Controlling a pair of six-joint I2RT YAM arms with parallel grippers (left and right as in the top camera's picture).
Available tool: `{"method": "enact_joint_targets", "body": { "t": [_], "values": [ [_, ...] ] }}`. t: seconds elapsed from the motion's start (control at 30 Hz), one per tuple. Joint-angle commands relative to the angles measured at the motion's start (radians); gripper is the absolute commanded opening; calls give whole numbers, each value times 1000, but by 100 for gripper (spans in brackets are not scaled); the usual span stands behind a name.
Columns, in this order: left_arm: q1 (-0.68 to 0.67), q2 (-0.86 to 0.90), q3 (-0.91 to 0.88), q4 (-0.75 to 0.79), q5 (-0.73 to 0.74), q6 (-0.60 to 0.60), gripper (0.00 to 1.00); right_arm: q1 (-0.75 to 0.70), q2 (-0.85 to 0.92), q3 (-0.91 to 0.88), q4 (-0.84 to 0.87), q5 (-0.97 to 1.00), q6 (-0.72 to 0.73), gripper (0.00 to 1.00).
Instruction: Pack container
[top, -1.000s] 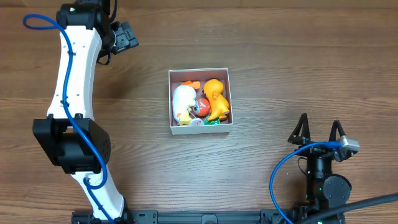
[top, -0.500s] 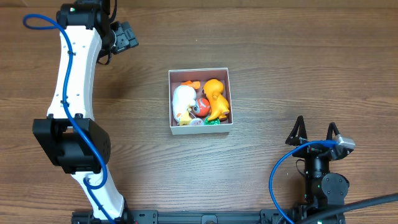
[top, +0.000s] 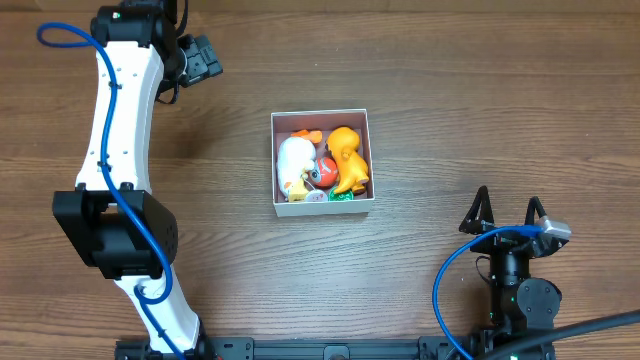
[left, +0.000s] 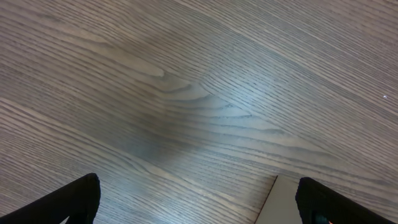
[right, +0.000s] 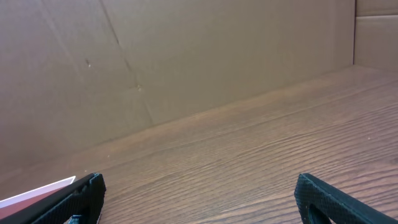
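The container (top: 321, 113), a small square white-walled box, sits at the middle of the table. It holds a white duck toy (top: 293, 165), an orange duck toy (top: 347, 155), a red ball (top: 324, 170) and a green piece (top: 345, 196). My left gripper (top: 205, 60) hangs over the far left of the table, well away from the box; in its wrist view it (left: 198, 186) is open over bare wood. My right gripper (top: 508, 198) stands near the front right, open, with nothing between its fingers (right: 199, 186). A corner of the container (right: 43, 188) shows at the left of the right wrist view.
The table (top: 480, 90) is dark wood grain. A brown cardboard wall (right: 186, 56) rises behind its far edge. A pale flat corner (left: 283, 202) shows at the bottom of the left wrist view; I cannot tell what it is.
My right gripper has barely moved. The left arm and the toys in the box have not moved.
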Motion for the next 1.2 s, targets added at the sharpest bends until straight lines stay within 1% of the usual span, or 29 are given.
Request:
{"method": "enact_joint_targets", "body": {
  "t": [0.0, 0.5, 0.6, 0.67, 0.8, 0.93, 1.17],
  "values": [
    [4, 4, 18, 0, 2, -9, 100, 1, -12, -10, 3, -2, -4, 100],
    [4, 4, 18, 0, 2, -9, 100, 1, -12, -10, 3, -2, -4, 100],
    [4, 4, 18, -26, 0, -2, 100, 1, -12, -10, 3, -2, -4, 100],
    [5, 4, 18, -26, -25, -2, 100, 1, -12, -10, 3, -2, -4, 100],
    [18, -17, 19, -25, -28, -2, 100, 1, -12, -10, 3, -2, -4, 100],
    [17, -111, 19, -26, -44, 38, 100, 1, -12, -10, 3, -2, -4, 100],
    [16, -423, 19, -26, -56, 42, 100, 1, -12, -10, 3, -2, -4, 100]
  ]
}}
